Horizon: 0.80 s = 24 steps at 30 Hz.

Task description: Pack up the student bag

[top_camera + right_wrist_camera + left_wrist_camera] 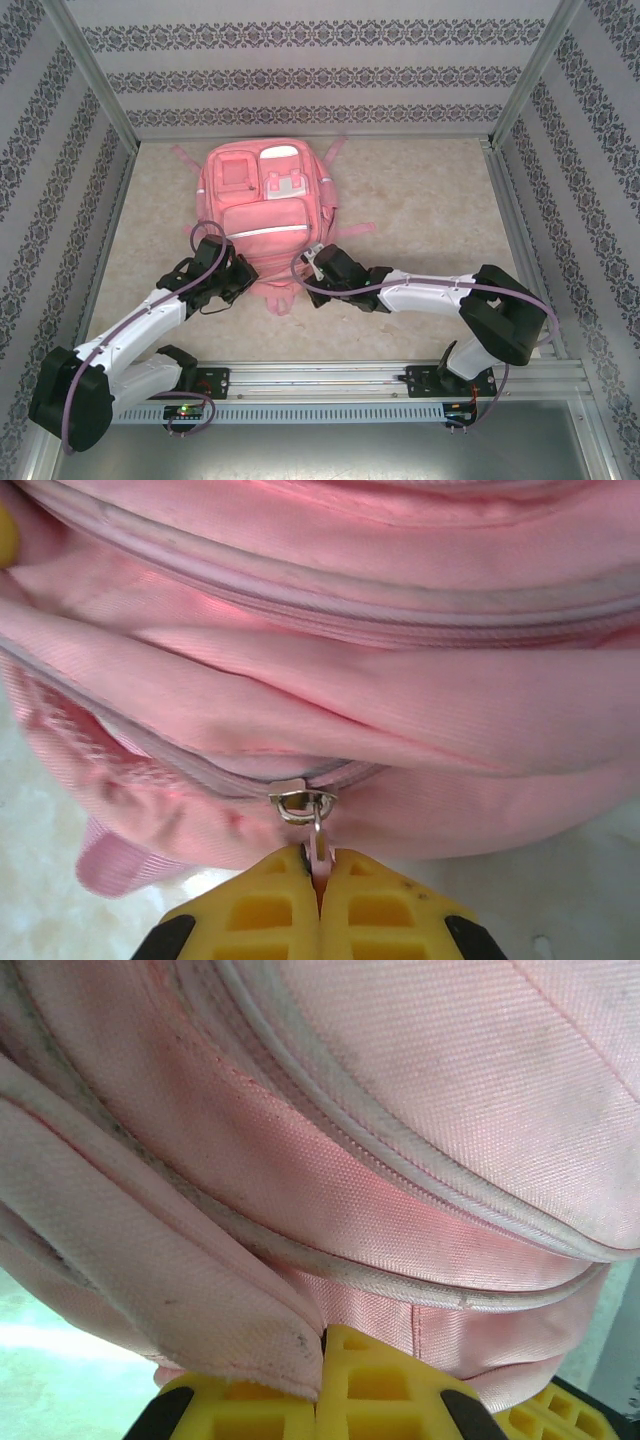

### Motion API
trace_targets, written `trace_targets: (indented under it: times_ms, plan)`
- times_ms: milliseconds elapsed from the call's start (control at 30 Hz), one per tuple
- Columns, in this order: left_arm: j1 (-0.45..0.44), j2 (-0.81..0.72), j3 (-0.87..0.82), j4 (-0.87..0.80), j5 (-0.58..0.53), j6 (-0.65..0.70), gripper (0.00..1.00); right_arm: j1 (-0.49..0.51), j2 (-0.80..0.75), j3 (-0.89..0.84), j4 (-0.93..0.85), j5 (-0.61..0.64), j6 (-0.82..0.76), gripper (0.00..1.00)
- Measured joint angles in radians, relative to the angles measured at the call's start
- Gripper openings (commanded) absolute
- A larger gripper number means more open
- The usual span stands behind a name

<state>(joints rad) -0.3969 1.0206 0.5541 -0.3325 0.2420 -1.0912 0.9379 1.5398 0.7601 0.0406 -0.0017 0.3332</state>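
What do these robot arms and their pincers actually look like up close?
The left arm and right arm have white tube-like links joined by chunky black joints, with a thin purple cable looping along each. The left gripper and right gripper end in bright yellow plastic fingers moulded with square hollows, on black mounts.

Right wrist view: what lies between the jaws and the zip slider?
The thin pull tab, pinched in shut jaws, hangs from the slider of the student bag.

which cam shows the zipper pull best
Right wrist: the zipper pull sits close up, pinched in the right pincer. In the top view it is too small to tell; left wrist faces fabric of the student bag.
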Motion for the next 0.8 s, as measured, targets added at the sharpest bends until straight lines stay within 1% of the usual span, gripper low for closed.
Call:
trace_targets:
  times_ms: [100, 133, 167, 333, 400, 467, 667, 800]
  plan:
    - [0.000, -0.002, 0.033, -0.047, -0.029, 0.035, 0.00, -0.011, 0.000, 0.003, -0.021, 0.003, -0.007, 0.00]
    - [0.000, -0.002, 0.043, -0.063, -0.042, 0.045, 0.02, -0.013, 0.000, 0.005, -0.026, 0.004, -0.010, 0.00]
    - [0.000, -0.002, 0.052, -0.076, -0.053, 0.054, 0.08, -0.015, 0.000, 0.006, -0.026, 0.003, -0.013, 0.00]
    - [0.019, -0.003, 0.073, -0.127, -0.097, 0.087, 0.13, -0.015, 0.000, 0.006, -0.011, -0.019, -0.018, 0.00]
    - [0.038, -0.003, 0.077, -0.142, -0.106, 0.096, 0.18, -0.010, 0.006, 0.011, 0.000, -0.032, -0.014, 0.00]
    - [0.066, -0.003, 0.087, -0.171, -0.132, 0.103, 0.27, 0.000, 0.032, 0.030, 0.000, -0.034, -0.005, 0.00]
    - [0.142, -0.024, 0.147, -0.270, -0.222, 0.097, 0.41, 0.039, 0.158, 0.110, 0.008, -0.038, 0.052, 0.00]
    - [0.149, -0.080, 0.155, -0.290, -0.211, 0.063, 0.43, 0.068, 0.219, 0.163, 0.018, -0.038, 0.081, 0.00]
